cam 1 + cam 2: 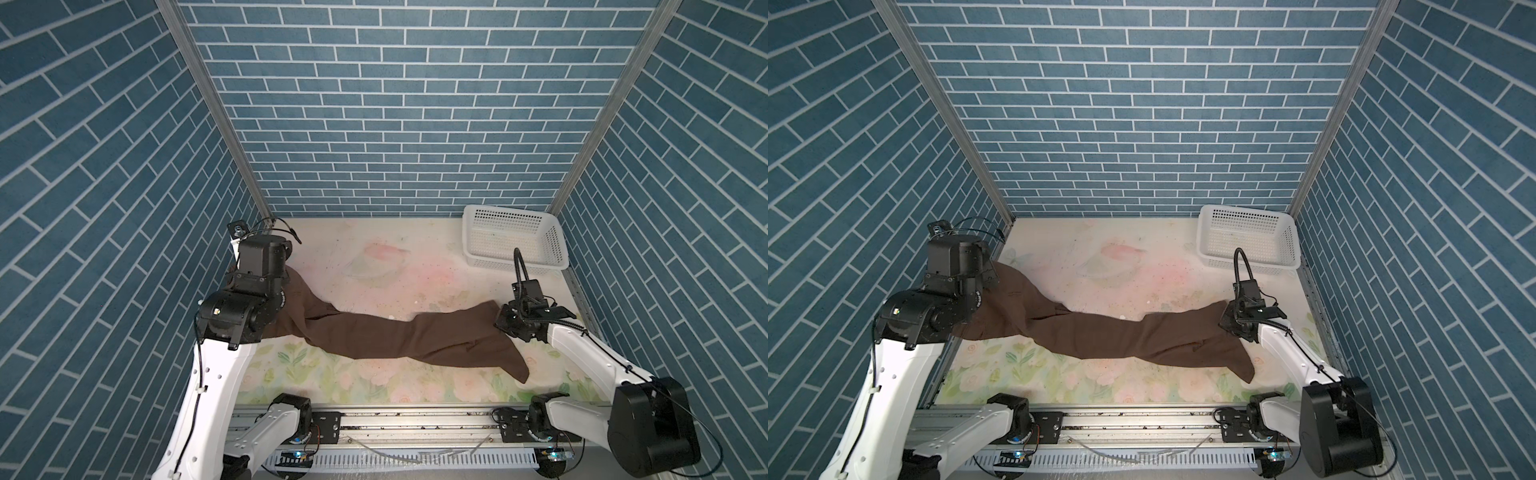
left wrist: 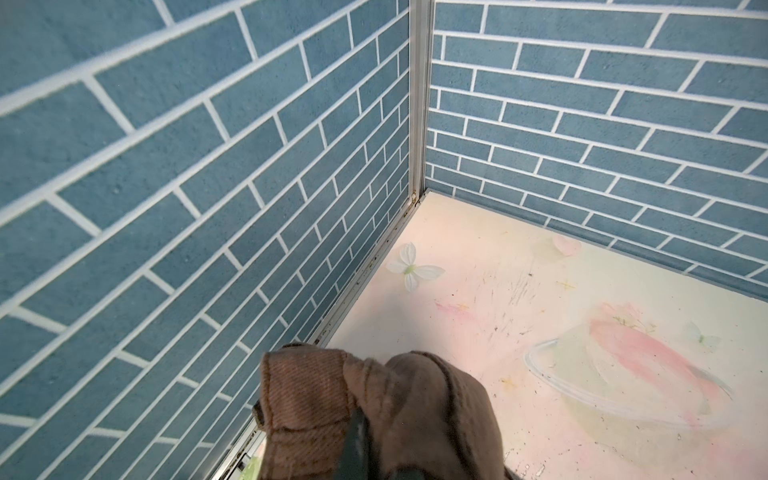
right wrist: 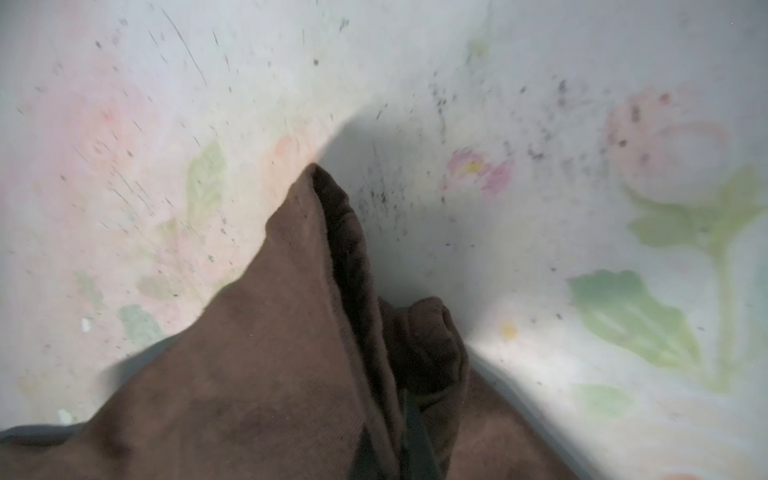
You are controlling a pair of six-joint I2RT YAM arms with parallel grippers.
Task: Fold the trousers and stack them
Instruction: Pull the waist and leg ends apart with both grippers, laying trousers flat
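Trousers [image 3: 257, 374] hem fills my right wrist view, pinched in my right gripper [image 3: 415, 440], jaws together on the cloth. My left gripper [image 2: 357, 436] is clamped on the waistband end at the table's [image 1: 374, 266] left edge. Between them the garment spans the table; white basket [image 1: 515, 241] at far right corner.

dark brown trousers [image 1: 374, 332], white perforated basket [image 1: 507, 261]
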